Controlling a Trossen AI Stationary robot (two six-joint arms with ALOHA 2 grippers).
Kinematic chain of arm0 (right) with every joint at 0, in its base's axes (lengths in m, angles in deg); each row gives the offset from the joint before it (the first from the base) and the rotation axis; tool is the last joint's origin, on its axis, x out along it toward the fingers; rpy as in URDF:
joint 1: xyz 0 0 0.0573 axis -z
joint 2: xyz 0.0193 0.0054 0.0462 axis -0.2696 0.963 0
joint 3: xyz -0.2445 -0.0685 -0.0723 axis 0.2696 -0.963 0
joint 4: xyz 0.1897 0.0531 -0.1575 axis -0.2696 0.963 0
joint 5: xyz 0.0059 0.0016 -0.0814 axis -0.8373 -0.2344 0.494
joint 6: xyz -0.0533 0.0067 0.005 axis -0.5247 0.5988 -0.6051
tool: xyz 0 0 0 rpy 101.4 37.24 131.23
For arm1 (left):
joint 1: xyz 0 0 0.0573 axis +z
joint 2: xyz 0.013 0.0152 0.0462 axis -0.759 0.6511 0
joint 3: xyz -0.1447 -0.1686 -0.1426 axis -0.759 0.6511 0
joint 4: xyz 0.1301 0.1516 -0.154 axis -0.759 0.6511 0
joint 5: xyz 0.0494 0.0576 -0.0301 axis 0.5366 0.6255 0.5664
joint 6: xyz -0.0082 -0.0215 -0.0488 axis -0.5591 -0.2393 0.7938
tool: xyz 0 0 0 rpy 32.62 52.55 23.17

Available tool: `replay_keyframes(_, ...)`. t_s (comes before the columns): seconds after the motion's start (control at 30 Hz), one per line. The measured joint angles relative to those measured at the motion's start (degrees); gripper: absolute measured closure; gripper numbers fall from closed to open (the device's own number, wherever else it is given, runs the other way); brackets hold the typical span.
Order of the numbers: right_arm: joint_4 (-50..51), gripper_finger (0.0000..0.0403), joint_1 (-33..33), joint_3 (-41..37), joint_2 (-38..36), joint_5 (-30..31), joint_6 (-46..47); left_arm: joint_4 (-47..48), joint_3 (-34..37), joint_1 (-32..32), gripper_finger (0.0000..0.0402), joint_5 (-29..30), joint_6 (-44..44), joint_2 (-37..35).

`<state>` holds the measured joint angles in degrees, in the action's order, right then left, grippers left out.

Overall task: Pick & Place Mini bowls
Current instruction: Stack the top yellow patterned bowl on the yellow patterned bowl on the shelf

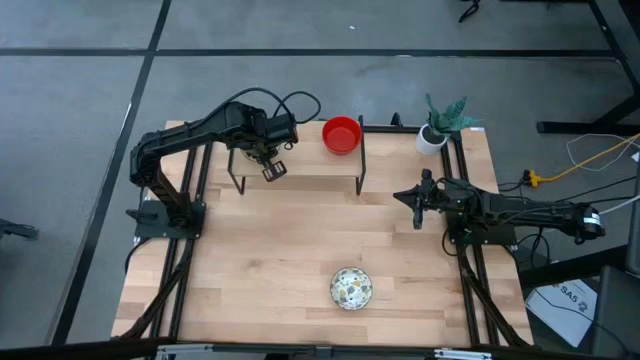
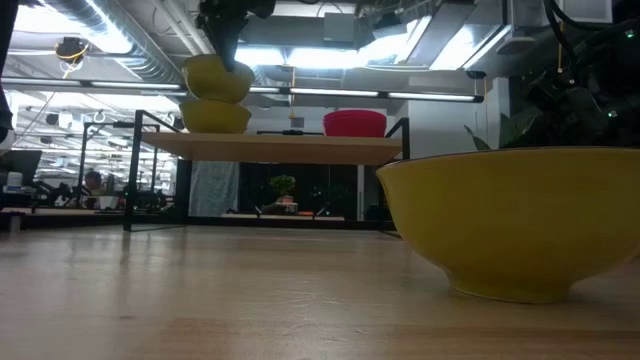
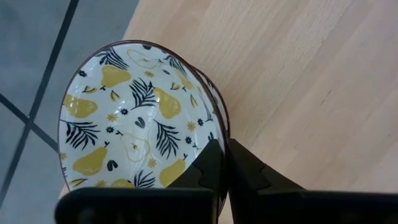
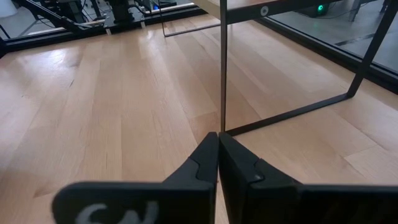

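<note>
Patterned bowl (image 3: pixel 134 118) rim pinched, left hand (image 3: pixel 219 163), over shelf (image 2: pixel 275 147)

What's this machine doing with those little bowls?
It is putting small bowls up on a raised wooden shelf at the back of the table. The left claw is shut on the rim of a patterned bowl, holding it over another bowl already on the shelf. A red bowl sits apart there. One more patterned bowl waits on the table near the front. The right claw is shut and idle, low over the table by the shelf's leg.
</note>
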<state>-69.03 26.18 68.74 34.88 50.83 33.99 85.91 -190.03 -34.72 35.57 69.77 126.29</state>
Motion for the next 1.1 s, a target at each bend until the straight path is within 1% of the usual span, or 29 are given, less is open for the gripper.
replay_keyframes(0.13,0.00,0.0389,0.00,0.00,0.01,0.02,0.01,-0.30,0.30,0.00,0.0398,-0.04,0.32,-0.03)
replay_keyframes(0.3,0.00,0.0389,-0.01,0.00,0.00,0.02,-0.02,-3.18,4.94,0.00,0.0398,-0.08,0.56,-0.46)
replay_keyframes(0.43,0.00,0.0389,-0.02,0.00,0.02,0.01,-0.01,-4.40,7.08,0.01,0.0398,0.40,0.08,-0.83)
replay_keyframes(0.57,0.01,0.0389,-0.02,0.00,0.02,0.01,-0.01,-4.11,7.39,0.00,0.0398,1.43,0.73,-1.58)
replay_keyframes(0.67,0.00,0.0389,0.00,0.00,0.00,0.00,-0.01,-5.61,7.39,0.01,0.0398,2.44,0.73,-2.46)
replay_keyframes(0.9,0.00,0.0389,0.00,0.00,0.00,0.02,-0.01,-5.43,7.50,0.12,0.0398,2.47,1.64,-2.82)
replay_keyframes(1.1,0.00,0.0389,-0.02,0.00,0.00,0.02,-0.01,-6.96,11.03,0.08,0.0398,2.85,2.46,-2.86)
